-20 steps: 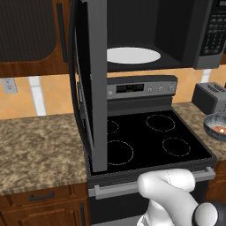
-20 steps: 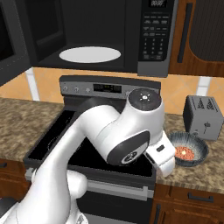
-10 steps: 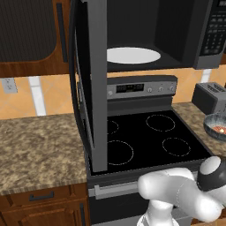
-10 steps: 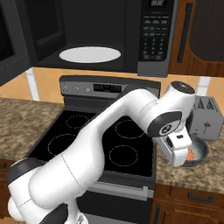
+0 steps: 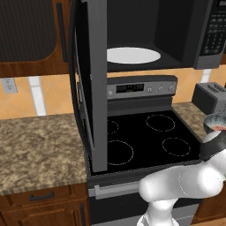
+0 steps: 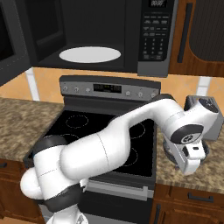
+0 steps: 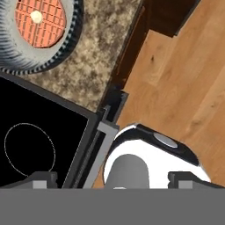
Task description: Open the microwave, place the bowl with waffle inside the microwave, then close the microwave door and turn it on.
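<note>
- White, the gripper stood wide open and empty above the counter's front edge.
- The bowl with the waffle sat on that counter, beside the stove's right edge.
- Beyond, the microwave door hung open, baring the turntable plate inside the microwave.

- I am working in a rendered home kitchen.
- A black glass-top stove with ring-marked burners sits between speckled brown granite counters.
- A wide black-and-grey microwave hangs above the stove, its door open and a white turntable plate inside.
- Brown wooden cabinets line the wall, and a small grey toaster stands on the counter.
- Below, I see light wooden flooring.
</note>
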